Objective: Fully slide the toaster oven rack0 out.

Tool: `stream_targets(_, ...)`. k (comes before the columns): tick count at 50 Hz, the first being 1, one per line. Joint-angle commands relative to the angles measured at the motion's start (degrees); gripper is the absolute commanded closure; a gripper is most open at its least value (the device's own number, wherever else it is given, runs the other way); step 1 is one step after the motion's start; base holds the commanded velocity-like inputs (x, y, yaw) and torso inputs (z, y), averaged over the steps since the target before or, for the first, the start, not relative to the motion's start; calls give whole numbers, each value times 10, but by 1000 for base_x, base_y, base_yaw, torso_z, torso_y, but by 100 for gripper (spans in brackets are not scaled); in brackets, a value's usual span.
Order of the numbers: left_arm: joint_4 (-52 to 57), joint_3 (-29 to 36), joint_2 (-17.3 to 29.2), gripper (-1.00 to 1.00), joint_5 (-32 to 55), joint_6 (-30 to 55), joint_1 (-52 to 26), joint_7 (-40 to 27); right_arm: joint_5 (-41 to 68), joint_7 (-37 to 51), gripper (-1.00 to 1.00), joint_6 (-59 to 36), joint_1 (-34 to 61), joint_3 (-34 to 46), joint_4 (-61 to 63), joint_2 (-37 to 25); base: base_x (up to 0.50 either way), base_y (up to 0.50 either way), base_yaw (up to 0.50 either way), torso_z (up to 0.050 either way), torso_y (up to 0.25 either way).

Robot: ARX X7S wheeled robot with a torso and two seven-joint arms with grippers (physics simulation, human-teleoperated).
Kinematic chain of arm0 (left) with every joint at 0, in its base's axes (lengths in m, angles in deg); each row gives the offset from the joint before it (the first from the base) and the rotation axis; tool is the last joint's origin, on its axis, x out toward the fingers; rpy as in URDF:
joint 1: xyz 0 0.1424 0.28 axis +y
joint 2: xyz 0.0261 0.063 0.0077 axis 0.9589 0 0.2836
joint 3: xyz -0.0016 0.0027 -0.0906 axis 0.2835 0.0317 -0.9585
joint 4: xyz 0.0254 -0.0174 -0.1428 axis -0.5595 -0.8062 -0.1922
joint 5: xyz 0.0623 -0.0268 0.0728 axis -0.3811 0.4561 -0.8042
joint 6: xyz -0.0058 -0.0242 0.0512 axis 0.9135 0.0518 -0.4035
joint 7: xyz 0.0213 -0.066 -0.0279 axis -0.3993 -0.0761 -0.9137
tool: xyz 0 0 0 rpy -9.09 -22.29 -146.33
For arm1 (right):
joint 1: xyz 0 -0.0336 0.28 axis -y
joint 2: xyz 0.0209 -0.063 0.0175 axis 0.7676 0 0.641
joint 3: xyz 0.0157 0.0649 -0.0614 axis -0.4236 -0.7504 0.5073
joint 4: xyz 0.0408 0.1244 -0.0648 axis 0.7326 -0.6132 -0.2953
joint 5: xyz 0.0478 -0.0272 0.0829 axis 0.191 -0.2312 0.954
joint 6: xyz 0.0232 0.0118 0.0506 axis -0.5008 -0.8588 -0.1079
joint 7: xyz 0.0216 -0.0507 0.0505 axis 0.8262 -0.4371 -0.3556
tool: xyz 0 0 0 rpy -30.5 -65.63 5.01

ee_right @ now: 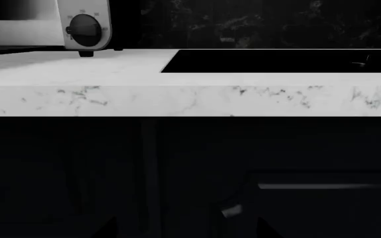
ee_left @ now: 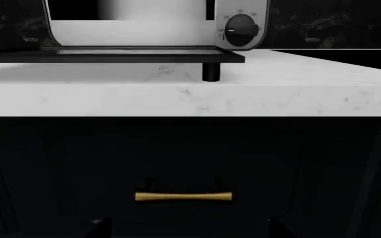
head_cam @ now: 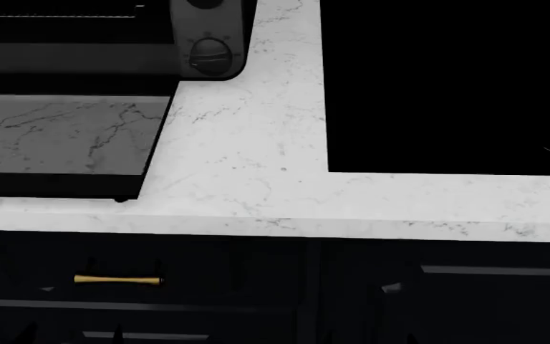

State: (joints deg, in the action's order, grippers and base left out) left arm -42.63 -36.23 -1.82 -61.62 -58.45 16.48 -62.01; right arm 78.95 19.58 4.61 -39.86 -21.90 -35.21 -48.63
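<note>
**Toaster oven door down, both pincers out of sight**

We found the toaster oven (head_cam: pixel 112 43) at the far left of the white marble bench (head_cam: pixel 256 150), standing against the dark back wall. Its glass door (head_cam: pixel 60 136) lay folded flat toward us in the head view, reflecting the marble pattern and reaching nearly to the bench's front edge. In the left wrist view that lowered door showed as a thin dark slab (ee_left: pixel 111 54) over the bench, with a short black foot (ee_left: pixel 211 72) under it. To the right of the door opening sat the grey control strip with a round ribbed dial (head_cam: pixel 209 55). We could not make out the rack inside the dark cavity.

Further right we saw bare marble, then the flat black cooktop (head_cam: pixel 447 86) set into the bench, well apart from the oven.

Below the bench ran dark cabinet fronts; a brass drawer handle (head_cam: pixel 117 280) sat under the oven door.

Neither pincer appeared clearly in any view, so we could not tell whether they were spread or pressed together.
</note>
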Motion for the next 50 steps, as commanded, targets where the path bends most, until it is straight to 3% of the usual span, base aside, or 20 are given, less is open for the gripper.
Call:
stream_targets(1,0,72,60,-100,60,-5,0,-72,5,6,-100,0,-1,6,0,-5,0,0,0,0,0)
stream_targets(9,7,83,68,-100,22,14,-4,-105,20,26,-100,-3,-10,30,7,-22,0,0,0,0,0)
stream_targets(16,19,84,72,-100,32,-18,7,-104,19,54,-100,-17,-3,32,16,-27,0,0,0,0,0)
stream_targets(22,192,81,106,-100,53,124,35,-90,-23,90,-100,-168,-20,50,189,-41,0,0,0,0,0)
stream_targets(31,401,59,151,-100,111,321,56,-87,-51,86,-100,-348,0,70,317,-61,0,0,0,0,0)
stream_targets(39,589,-29,160,-100,207,531,2,-111,-59,69,-100,-473,34,76,423,-81,0,0,0,0,0)
stream_targets(41,600,-44,195,-100,284,551,-18,-163,-58,67,-100,-491,45,75,428,-83,0,0,0,0,0)
stream_targets(43,600,-39,282,-100,424,539,-46,-280,-64,60,-100,-528,58,81,454,-91,0,0,0,0,0)
stream_targets(45,599,-35,332,-100,511,535,-72,-352,-70,53,-100,-566,80,93,474,-103,0,0,0,0,0)
stream_targets(50,596,-46,393,-100,633,546,-120,-434,-76,24,-100,-678,158,109,525,-128,0,0,0,0,0)
